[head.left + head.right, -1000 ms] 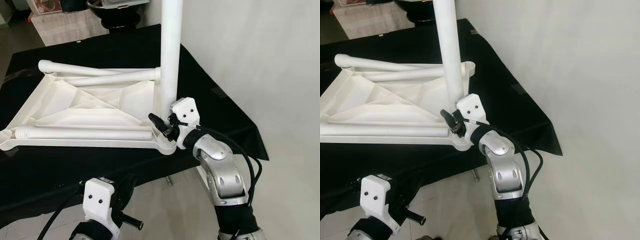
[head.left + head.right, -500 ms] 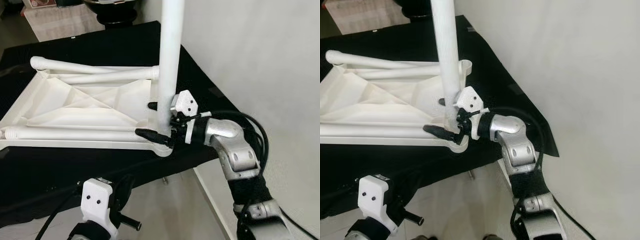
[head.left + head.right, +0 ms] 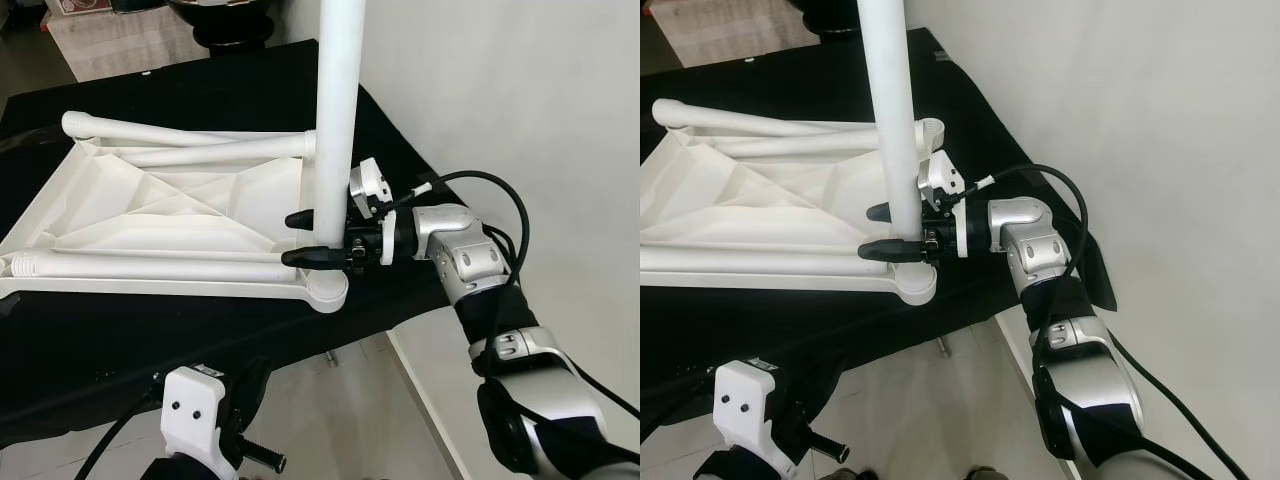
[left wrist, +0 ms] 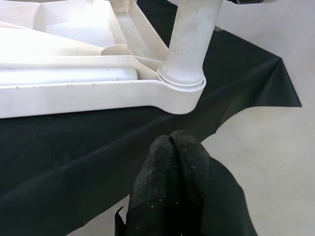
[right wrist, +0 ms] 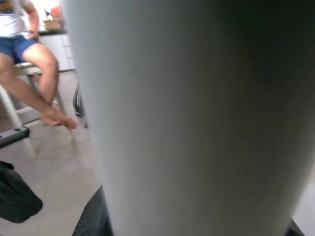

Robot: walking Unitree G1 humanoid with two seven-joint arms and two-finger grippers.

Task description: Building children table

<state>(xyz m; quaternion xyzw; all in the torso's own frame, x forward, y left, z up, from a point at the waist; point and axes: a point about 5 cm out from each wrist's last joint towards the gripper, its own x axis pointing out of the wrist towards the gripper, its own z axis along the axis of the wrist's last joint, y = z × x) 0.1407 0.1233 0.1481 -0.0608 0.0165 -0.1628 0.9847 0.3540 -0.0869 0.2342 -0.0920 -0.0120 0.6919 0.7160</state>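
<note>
The white children's table top (image 3: 150, 205) lies upside down on a black cloth. One white leg (image 3: 338, 100) stands upright in the near right corner socket (image 4: 181, 83). My right gripper (image 3: 290, 238) reaches in level from the right. Its two black fingers (image 3: 310, 257) press against both sides of that leg a little above the socket, shut on it. The right wrist view has the leg (image 5: 197, 113) right up against the camera. My left gripper (image 4: 176, 140) hangs shut and empty below the table's front edge, just short of that corner.
Three loose white legs (image 3: 160, 266) lie inside the upturned top. The black cloth (image 3: 120, 340) drapes over the front edge above a tiled floor (image 3: 330, 420). A pale wall (image 3: 520, 100) stands close on the right. A person (image 5: 29, 44) sits on a stool beyond.
My right wrist has swung from beside the leg's base to level, and its fingers have gone around the upright leg and closed on it slightly higher up. The left arm stays low.
</note>
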